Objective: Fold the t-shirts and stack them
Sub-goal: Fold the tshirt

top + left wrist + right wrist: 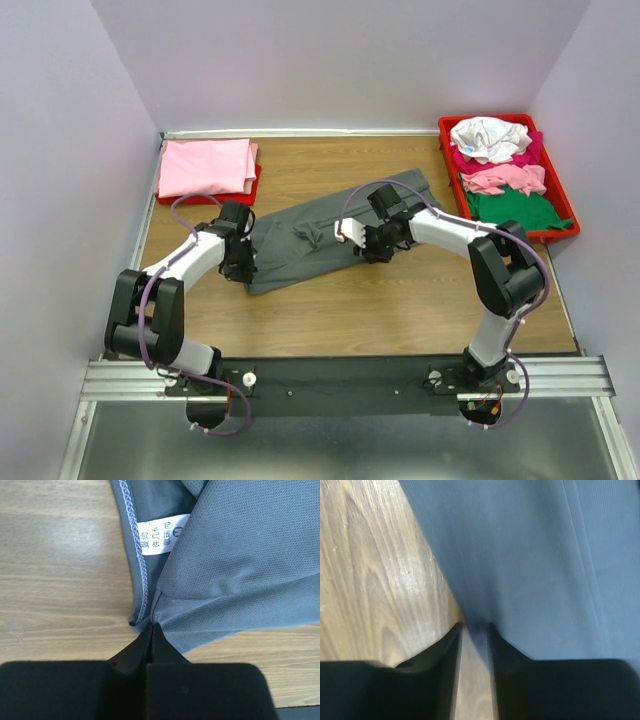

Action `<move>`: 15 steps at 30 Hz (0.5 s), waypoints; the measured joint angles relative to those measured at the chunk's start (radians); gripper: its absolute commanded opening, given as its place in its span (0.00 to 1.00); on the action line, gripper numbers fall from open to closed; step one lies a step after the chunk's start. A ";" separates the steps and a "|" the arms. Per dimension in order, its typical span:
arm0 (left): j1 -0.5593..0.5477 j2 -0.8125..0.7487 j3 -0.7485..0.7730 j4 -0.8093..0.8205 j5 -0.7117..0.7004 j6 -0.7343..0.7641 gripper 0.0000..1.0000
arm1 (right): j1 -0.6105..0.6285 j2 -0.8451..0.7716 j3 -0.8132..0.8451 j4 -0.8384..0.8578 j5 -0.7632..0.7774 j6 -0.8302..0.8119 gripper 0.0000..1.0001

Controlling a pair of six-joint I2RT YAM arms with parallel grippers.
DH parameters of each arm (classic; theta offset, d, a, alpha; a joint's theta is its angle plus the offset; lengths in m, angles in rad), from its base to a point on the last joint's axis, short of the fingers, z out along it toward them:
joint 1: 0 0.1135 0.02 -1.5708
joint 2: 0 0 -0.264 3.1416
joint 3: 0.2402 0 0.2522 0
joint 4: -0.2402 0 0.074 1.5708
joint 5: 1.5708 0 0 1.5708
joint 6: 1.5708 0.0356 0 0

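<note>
T-shirts wait at both far corners while one, a dark grey t-shirt (330, 222), lies partly folded across the middle of the wooden table (400, 320), seen from the overhead camera. The left gripper (240, 265) is down at the garment's near left end and the right gripper (362, 243) at its near edge further right, a spacing that would let the two arms lift or turn one long side together. A folded pink t-shirt (205, 165) rests on a red tray (256, 186) at the far left, apparently the start of the stack. A second red tray (556, 236) at the far right holds a heap of loose shirts (500, 165), white, pink, magenta and green, not yet folded. From the left wrist, the left gripper (152, 629) is closed tight on a pinch of grey cloth just beside the stitched collar, near the white neck label (162, 536), the fabric gathering into creases at the fingertips. From the right wrist, the right gripper (474, 627) has its jaws a narrow gap apart with the shirt's edge lying between the tips over bare wood; whether the cloth is actually gripped cannot be told.
</note>
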 measured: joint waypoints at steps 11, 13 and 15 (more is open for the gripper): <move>0.008 -0.111 0.039 -0.103 -0.032 0.008 0.73 | -0.014 -0.203 -0.008 -0.013 -0.003 0.048 0.73; 0.008 -0.159 0.055 -0.113 -0.033 0.017 0.73 | -0.043 -0.249 -0.033 -0.006 -0.025 0.012 0.73; 0.008 -0.230 0.082 -0.113 -0.026 0.037 0.75 | -0.075 -0.262 -0.055 -0.008 -0.040 -0.023 0.72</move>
